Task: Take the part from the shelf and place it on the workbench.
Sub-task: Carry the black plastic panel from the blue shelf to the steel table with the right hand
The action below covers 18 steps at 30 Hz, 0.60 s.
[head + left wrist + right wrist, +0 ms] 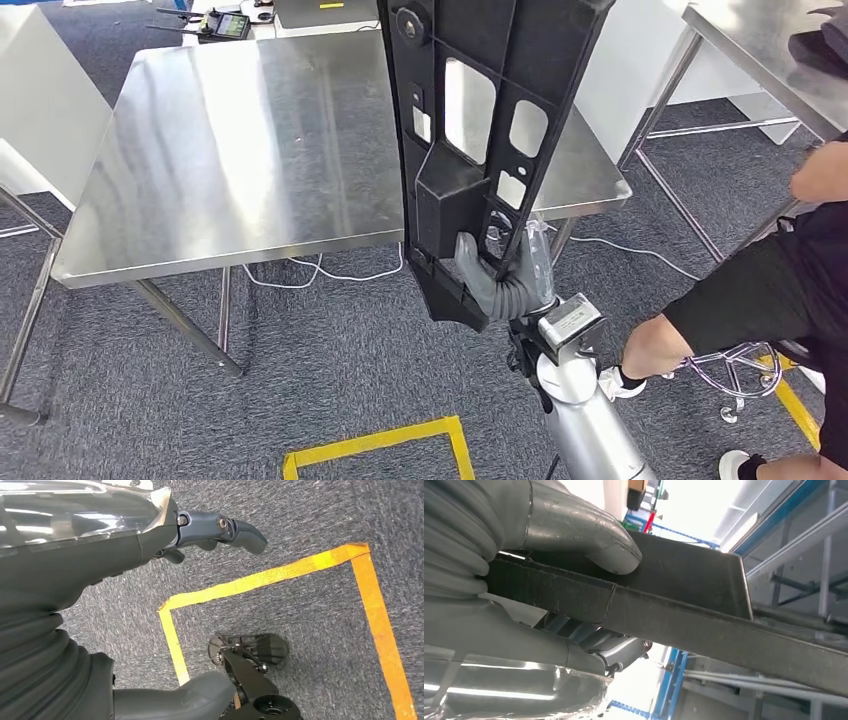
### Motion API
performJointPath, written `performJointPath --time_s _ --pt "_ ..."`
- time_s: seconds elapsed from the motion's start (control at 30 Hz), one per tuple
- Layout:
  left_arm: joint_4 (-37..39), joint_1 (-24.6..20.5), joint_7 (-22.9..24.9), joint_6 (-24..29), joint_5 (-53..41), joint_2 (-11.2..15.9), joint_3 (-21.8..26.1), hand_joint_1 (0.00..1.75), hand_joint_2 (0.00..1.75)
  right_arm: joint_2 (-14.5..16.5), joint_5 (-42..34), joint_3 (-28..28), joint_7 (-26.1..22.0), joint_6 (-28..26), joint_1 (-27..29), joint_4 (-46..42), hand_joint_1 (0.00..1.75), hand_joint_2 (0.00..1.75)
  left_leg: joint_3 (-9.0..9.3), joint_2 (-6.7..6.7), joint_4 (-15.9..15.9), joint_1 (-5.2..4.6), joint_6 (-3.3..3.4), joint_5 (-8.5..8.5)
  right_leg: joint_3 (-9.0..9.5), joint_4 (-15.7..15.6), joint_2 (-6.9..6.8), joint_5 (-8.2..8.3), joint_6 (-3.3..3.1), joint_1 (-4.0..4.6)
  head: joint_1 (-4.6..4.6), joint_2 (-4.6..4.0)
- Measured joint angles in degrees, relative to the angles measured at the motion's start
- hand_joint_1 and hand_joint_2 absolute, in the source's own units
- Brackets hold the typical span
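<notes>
The right robot hand [505,280] holds the long black plastic part with cut-out holes [480,130] by its lower end, thumb on one face and fingers wrapped round the other; the part stands almost upright, its long side running up and away from the robot hand, leaning a little; the shiny steel surface [230,150] lies past the robot hand and off to its left, with the top of the part already above it; so I think the part must tip down flat that way; the left robot hand [215,530] hangs near the carpet with nothing in it, fingers loose; the right one is much nearer.
</notes>
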Motion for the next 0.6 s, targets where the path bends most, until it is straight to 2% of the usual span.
performJointPath --time_s 0.03,0.1,0.13,0.2,0.23,0.27,0.3,0.37,0.4,0.43,0.5,0.6 --pt "0.0 0.0 0.0 0.0 0.0 0.0 0.0 0.00 1.75 0.0 0.0 0.0 0.0 0.0 0.0 0.0 1.75 1.75 0.06 -0.38 -0.3 -0.03 0.55 0.20 -0.06 0.0 -0.18 -0.08 0.40 0.00 0.05 0.00" --pt "0.0 0.0 -0.1 -0.1 0.0 -0.1 0.0 0.00 1.75 0.0 0.0 0.0 0.0 0.0 0.0 -0.2 1.75 1.75 0.36 -1.05 -0.9 -0.01 1.61 0.75 -0.75 1.8 0.78 -1.28 0.73 -0.07 0.13 -0.01" --pt "0.0 0.0 -0.2 -0.1 0.0 -0.1 0.0 0.00 1.75 -0.1 0.0 0.0 0.0 0.0 0.1 -0.2 1.75 1.75 0.47 -1.34 -1.1 0.05 2.03 0.97 -2.06 4.7 1.72 -2.77 0.54 -0.15 0.24 0.00" --pt "0.0 -0.1 -0.2 -0.1 0.0 -0.1 0.0 0.00 1.75 -0.3 0.0 0.0 0.0 0.0 0.3 -0.3 1.75 1.75 0.39 -1.99 -1.2 -0.08 2.45 1.07 -5.68 12.6 3.13 -6.04 0.06 -0.20 0.39 0.01" --pt "0.0 0.0 -0.2 -0.1 0.0 -0.1 0.0 0.00 1.75 -0.4 0.0 0.0 0.0 0.0 0.5 -0.3 1.75 1.75 0.35 -2.36 -1.2 -0.15 2.48 1.08 -7.17 15.6 3.40 -6.98 0.09 -0.18 0.46 0.00" --pt "0.0 0.0 -0.2 -0.1 0.0 -0.1 0.0 0.00 1.75 -0.4 0.0 0.0 0.0 0.0 0.6 -0.3 1.75 1.75 0.35 -2.70 -1.1 -0.23 2.49 1.08 -7.58 16.4 3.51 -6.89 0.37 -0.15 0.47 -0.01" --pt "0.0 0.0 -0.2 -0.2 0.0 -0.1 0.0 0.00 1.75 -0.5 0.0 0.0 0.0 0.0 0.7 -0.3 1.75 1.75 0.39 -3.01 -1.1 -0.31 2.48 1.08 -6.82 14.8 3.58 -5.91 0.77 -0.13 0.48 -0.01" --pt "0.0 0.0 -0.3 -0.2 0.0 -0.1 0.0 0.00 1.75 -0.5 0.0 0.0 0.0 0.0 0.7 -0.3 1.75 1.75 0.48 -3.51 -1.0 -0.43 2.38 1.04 -2.99 6.9 3.73 -2.73 1.34 -0.12 0.50 -0.01" --pt "0.0 0.0 -0.3 -0.3 -0.1 -0.1 0.0 0.00 1.75 -0.5 0.0 0.0 0.0 0.0 0.6 -0.3 1.75 1.75 0.45 -3.70 -0.9 -0.56 2.23 0.96 -1.23 3.3 3.84 -1.48 1.29 0.00 0.48 -0.01" --pt "0.0 0.0 -0.4 -0.3 -0.1 -0.1 0.0 0.00 1.75 -0.5 0.0 0.0 0.0 0.0 0.6 -0.4 1.75 1.75 0.37 -3.82 -0.8 -0.67 2.02 0.92 -0.13 0.9 3.94 -0.71 1.06 0.12 0.44 0.00" --pt "0.0 0.1 -0.7 -0.3 -0.1 -0.2 0.0 0.00 1.75 -0.4 0.0 0.0 0.1 0.0 0.5 -0.4 1.75 1.75 0.11 -3.87 -0.6 -0.78 1.72 0.86 0.28 -0.2 4.02 -0.26 0.47 0.31 0.35 0.01" --pt "0.0 0.2 -1.3 -0.2 -0.2 -0.2 0.0 0.00 1.75 -0.4 0.0 0.0 0.2 0.1 0.5 -0.4 1.75 1.75 0.06 -3.78 -0.7 -0.45 1.62 0.95 0.20 -0.2 4.05 -0.11 0.14 0.42 0.34 -0.01"
